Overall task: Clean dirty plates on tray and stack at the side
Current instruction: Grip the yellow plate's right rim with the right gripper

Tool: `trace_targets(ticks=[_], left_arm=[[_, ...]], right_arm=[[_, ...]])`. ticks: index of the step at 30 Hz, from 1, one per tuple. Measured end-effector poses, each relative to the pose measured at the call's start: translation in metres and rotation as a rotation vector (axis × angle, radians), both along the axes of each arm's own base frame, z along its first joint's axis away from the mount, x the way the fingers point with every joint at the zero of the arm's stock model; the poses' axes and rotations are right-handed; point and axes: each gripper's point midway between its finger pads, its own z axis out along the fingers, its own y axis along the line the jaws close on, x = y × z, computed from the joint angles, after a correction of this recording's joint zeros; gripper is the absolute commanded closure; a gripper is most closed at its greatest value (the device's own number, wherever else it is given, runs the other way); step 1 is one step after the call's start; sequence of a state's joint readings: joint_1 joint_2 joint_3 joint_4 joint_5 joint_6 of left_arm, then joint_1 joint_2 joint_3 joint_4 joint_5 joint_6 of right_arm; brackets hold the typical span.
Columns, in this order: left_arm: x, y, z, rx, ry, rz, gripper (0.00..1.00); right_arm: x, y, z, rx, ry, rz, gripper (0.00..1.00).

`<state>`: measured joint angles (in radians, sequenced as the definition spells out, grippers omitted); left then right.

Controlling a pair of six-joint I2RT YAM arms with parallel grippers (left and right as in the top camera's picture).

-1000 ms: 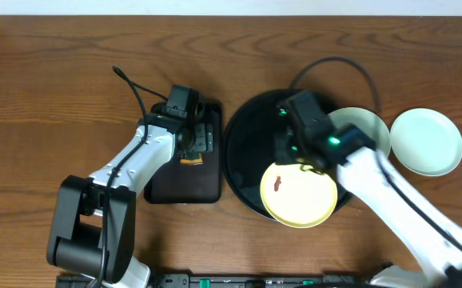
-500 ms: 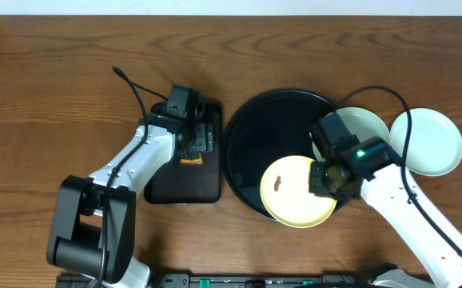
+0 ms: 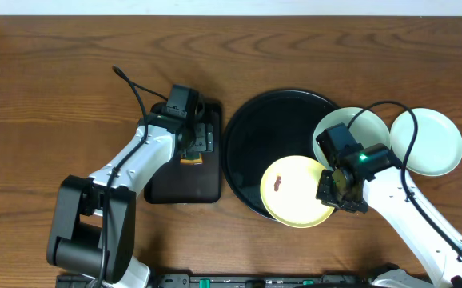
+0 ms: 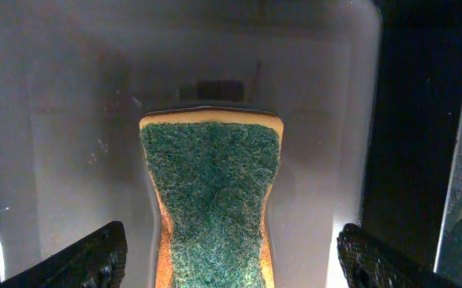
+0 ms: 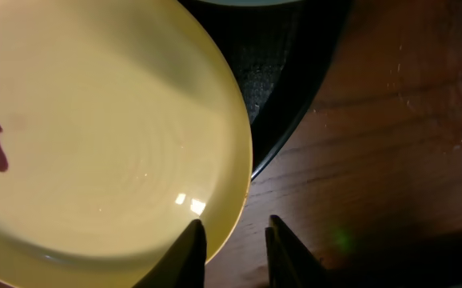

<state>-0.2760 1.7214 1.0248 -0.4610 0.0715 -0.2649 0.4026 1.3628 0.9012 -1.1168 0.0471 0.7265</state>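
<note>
The pale yellow plate (image 3: 295, 194) with a brown smear (image 3: 277, 184) lies at the front right of the round black tray (image 3: 251, 132) and overhangs its rim. One mint-green plate (image 3: 367, 126) rests at the tray's right edge; my right arm hides part of it. The other mint-green plate (image 3: 428, 142) lies on the table further right. My right gripper (image 3: 339, 190) is at the yellow plate's right edge. In the right wrist view its fingers (image 5: 235, 240) straddle the plate's rim (image 5: 243, 160), narrowly open. My left gripper (image 3: 191, 142) is open around the green sponge (image 4: 211, 184).
The sponge lies in a smaller rectangular black tray (image 3: 167, 188) left of the round tray. Cables loop over the right-hand plates. Bare wooden table (image 3: 55, 80) surrounds everything.
My right arm has swung from over the tray's middle to the right and toward the front, to the yellow plate's right rim. The left arm has not moved.
</note>
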Motion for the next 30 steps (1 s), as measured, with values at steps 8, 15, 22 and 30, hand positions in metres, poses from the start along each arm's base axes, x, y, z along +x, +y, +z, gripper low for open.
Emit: trace_targets(ticks=[8, 15, 22, 30], left_arm=[[0.0, 0.0, 0.0, 0.0, 0.0, 0.0, 0.15], [0.0, 0.0, 0.0, 0.0, 0.0, 0.0, 0.15], [0.0, 0.0, 0.0, 0.0, 0.0, 0.0, 0.15], [0.0, 0.0, 0.0, 0.0, 0.0, 0.0, 0.15]], right_arm=[[-0.014, -0.005, -0.013, -0.013, 0.041, -0.069, 0.72], [-0.016, -0.004, -0.021, -0.007, 0.043, -0.101, 0.72], [-0.013, 0.003, -0.034, 0.042, 0.019, -0.119, 0.75], [-0.023, 0.001, -0.041, 0.04, 0.049, -0.128, 0.78]])
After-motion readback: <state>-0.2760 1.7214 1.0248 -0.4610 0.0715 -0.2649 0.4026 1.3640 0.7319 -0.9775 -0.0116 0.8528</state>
